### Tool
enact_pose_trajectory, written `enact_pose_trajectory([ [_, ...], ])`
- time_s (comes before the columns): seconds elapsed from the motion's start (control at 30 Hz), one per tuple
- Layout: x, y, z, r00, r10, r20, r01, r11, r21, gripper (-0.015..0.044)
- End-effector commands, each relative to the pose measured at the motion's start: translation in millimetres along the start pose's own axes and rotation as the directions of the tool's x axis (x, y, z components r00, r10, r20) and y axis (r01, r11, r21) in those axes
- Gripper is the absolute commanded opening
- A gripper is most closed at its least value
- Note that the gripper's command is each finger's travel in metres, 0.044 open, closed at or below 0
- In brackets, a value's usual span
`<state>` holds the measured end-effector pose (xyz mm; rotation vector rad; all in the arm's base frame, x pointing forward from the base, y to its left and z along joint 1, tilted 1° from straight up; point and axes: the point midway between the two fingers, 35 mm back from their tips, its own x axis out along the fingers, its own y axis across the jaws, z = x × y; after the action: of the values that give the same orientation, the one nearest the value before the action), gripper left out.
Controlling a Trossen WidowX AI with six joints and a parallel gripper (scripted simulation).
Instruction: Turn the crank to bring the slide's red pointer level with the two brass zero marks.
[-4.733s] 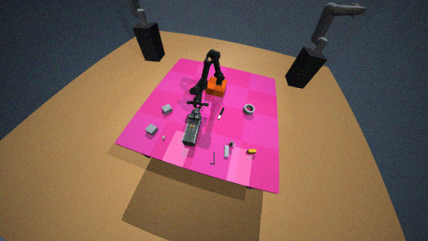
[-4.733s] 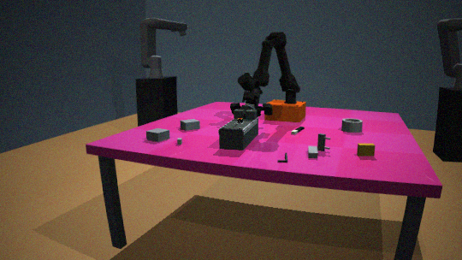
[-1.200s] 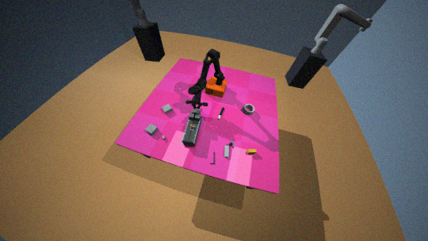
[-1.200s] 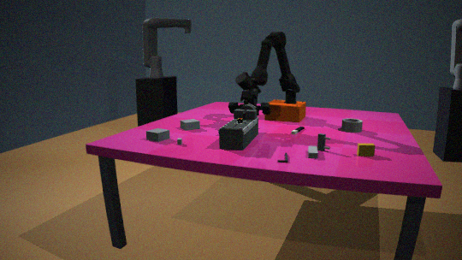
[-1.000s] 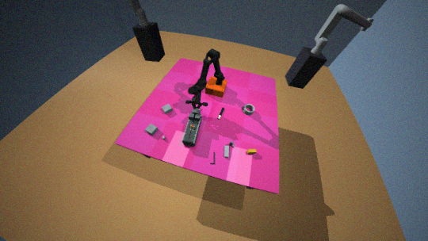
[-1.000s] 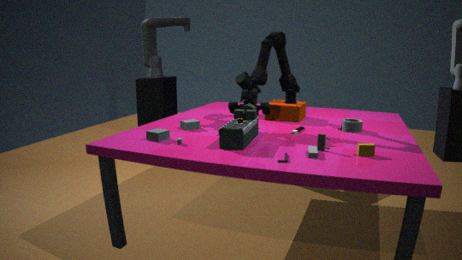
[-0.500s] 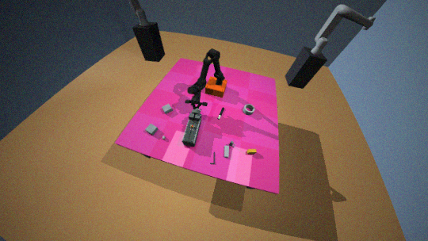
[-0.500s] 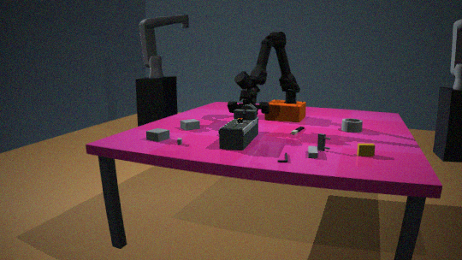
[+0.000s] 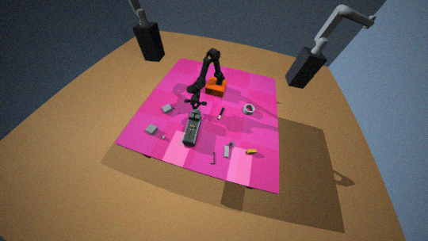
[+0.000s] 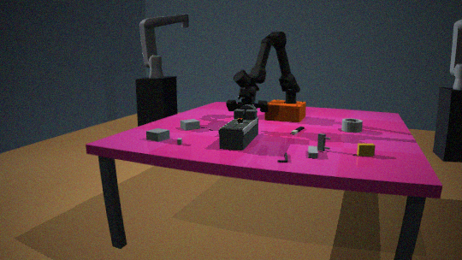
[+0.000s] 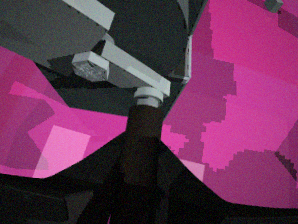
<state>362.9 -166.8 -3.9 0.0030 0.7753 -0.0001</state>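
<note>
A square, bright pink table [image 9: 234, 95] [image 10: 364, 168] with dark legs stands on a tan floor [image 9: 71, 170] [image 10: 171, 201]. Beyond it rise two black box pedestals [image 9: 150, 41] [image 9: 305, 67] [image 10: 156, 100] [image 10: 449, 124], each bearing a pale grey jointed arm. A black six-joint robot arm [image 9: 204, 69] [image 10: 261, 57] is mounted on an orange block [image 9: 215, 88] [image 10: 286, 112] and bends down towards a long, dark grey, box-shaped machine [image 9: 192, 132] [image 10: 239, 134] on the table. The black parallel-jaw gripper [image 9: 196, 106] [image 10: 246, 107] [image 11: 139, 140] is at the machine's end nearer the orange block, its jaws closed around the dark brown cylindrical handle [image 11: 143, 125]. A pale collar joins this handle to the flat grey crank [image 11: 135, 70], beside a pale faceted knob [image 11: 91, 67]. A small orange-red mark [image 9: 192, 126] [image 10: 240, 120] shows on the machine's top; its alignment with the zero marks cannot be told. Well apart from the machine lie two grey rectangular blocks [image 9: 151, 129] [image 9: 166, 108] [image 10: 157, 135] [image 10: 190, 125] and, across the table, a grey ring [image 9: 244, 109] [image 10: 352, 127]. Smaller still are a yellow block [image 9: 251, 151] [image 10: 366, 150], a pale grey block [image 9: 227, 151] [image 10: 313, 152] and a thin, dark, L-shaped rod [image 9: 214, 158] [image 10: 285, 161].
</note>
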Motion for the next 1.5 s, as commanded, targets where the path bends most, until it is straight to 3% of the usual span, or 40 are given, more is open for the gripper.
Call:
enact_pose_trajectory([
  [0.0,-6,-6,5,1.000,-0.010,0.013,0.010,1.000,-0.003,0.0000],
  [1.47,-35,26,34,1.000,-0.008,0.013,0.008,1.000,-0.002,0.0000],
])
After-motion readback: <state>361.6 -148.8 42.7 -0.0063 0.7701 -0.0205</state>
